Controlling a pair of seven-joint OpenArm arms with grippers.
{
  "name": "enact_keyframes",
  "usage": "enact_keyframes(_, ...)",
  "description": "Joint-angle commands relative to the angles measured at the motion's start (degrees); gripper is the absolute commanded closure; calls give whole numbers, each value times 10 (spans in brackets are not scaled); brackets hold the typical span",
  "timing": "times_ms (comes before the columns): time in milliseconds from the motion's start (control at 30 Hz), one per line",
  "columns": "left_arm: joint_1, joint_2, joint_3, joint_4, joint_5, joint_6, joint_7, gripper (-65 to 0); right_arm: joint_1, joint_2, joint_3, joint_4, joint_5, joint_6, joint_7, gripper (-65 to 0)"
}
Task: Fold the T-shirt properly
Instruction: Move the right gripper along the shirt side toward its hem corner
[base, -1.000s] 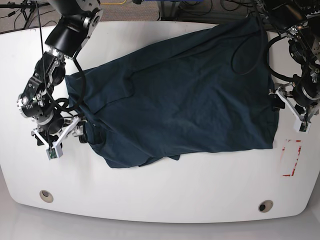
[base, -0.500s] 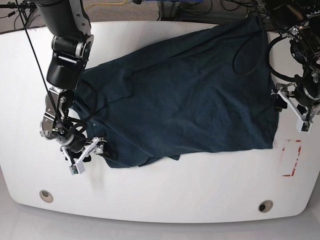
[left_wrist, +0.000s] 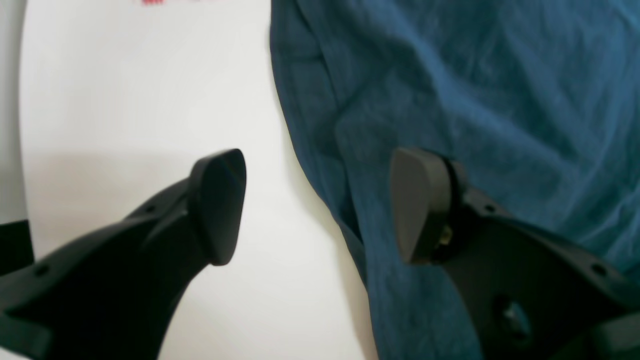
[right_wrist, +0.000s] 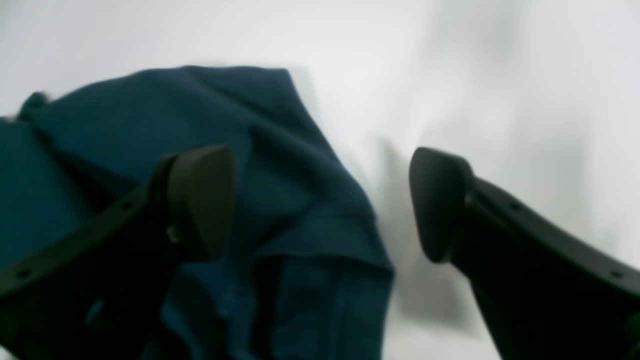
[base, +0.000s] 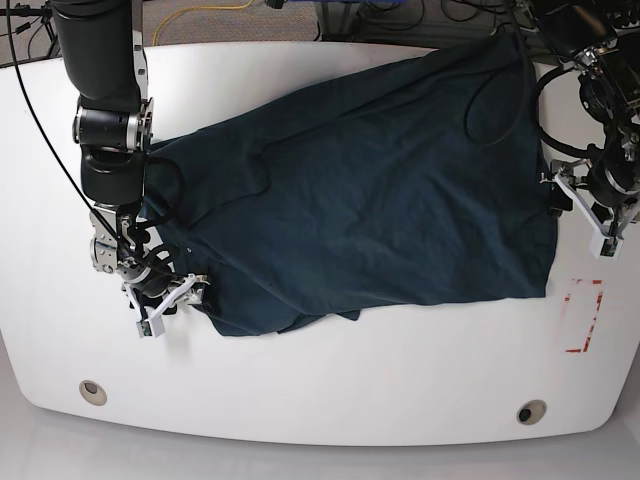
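Base alone shows the whole T-shirt (base: 370, 190).

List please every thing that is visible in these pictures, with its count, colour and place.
T-shirt: one, dark teal-navy, spread crumpled across the middle of the table.
Table: one, white, under everything.
Red marking: one, on the table beside the shirt's lower corner.
Round holes: two, near the table's front edge.
Cables: several, on the floor behind the table.
Right gripper: one, black, open over a shirt corner.
Left gripper: one, black, open astride the shirt's edge.
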Motion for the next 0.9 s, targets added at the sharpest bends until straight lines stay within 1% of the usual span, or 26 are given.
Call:
enact_keyframes(0,-8,-9,-3,9,-5,0,-10,-408,21,10,-8,-4,9,-4,30,-523)
enact_keyframes(200,-8,-8,-3,9,-5,-1,-10,-408,18,5,-18,-26,9,-6,38,-523)
enact_keyframes(533,-8,-9,-3,9,-4,-1,-10,-408,18,-31,-18,-30,8,-6,35,-518)
enact_keyframes(700,-7,-10,-3,9,-4,-1,-10,-408,21,-39,-18,-29,8,-6,35,-517)
enact_keyframes(800,0,-10,-3,9,-4,1,-10,-410,22,-42,-19,-29,8,-6,35,-485)
enact_keyframes(867,1,-10,-3,9,-4,1,-10,-411,22,-43,-19,-29,8,-6,35,-414)
